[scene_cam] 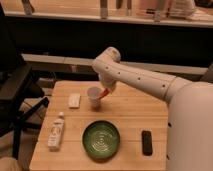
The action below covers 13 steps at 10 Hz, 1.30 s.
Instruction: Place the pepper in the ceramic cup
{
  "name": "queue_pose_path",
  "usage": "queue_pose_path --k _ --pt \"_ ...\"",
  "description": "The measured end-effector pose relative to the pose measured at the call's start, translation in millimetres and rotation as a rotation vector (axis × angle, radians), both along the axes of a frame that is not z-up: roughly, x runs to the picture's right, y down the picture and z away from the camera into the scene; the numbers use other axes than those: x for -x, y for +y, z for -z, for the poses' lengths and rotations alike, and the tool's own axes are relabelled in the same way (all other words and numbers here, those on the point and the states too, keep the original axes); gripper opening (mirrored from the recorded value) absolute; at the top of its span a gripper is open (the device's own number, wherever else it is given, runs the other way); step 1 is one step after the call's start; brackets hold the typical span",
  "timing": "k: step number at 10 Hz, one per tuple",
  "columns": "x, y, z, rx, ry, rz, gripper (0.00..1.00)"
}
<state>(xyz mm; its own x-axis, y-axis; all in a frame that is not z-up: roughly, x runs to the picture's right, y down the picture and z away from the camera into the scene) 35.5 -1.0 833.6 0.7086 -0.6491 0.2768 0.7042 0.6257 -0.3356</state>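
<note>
Dark shelving and a ledge form the background behind a light wooden desk (130,115), on which all the items are laid out.

The white arm (140,80) is seen reaching in from the right and bending downward over the rear centre of the desk. The claw (107,89) is found low, just above and to the right of the ceramic cup (93,96), and it is closed narrow on the pepper (104,94). The pepper is held clear of the desk. Its long axis is slanted, with the upper end at the claw and the lower tip directed down and left, at the cup's right rim. Whether the tip is already inside the rim cannot be determined.

The cup is upright. Its interior is not clearly shown, and nothing else is seen in it. The green ridged bowl (85,135), nearer the front, is noted with nothing in it.

A small white block (74,100), a white bottle lying flat (56,131) and a black remote (146,142) are recorded well apart from the cup.

Judgement: only a short shift leftward over the cup mouth is required before release. A tip caught on the rim could tilt the cup.
</note>
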Motion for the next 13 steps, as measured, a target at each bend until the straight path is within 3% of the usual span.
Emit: queue_pose_path --k 13 --pt "34 -4 -5.6 -0.024 -0.062 0.088 0.04"
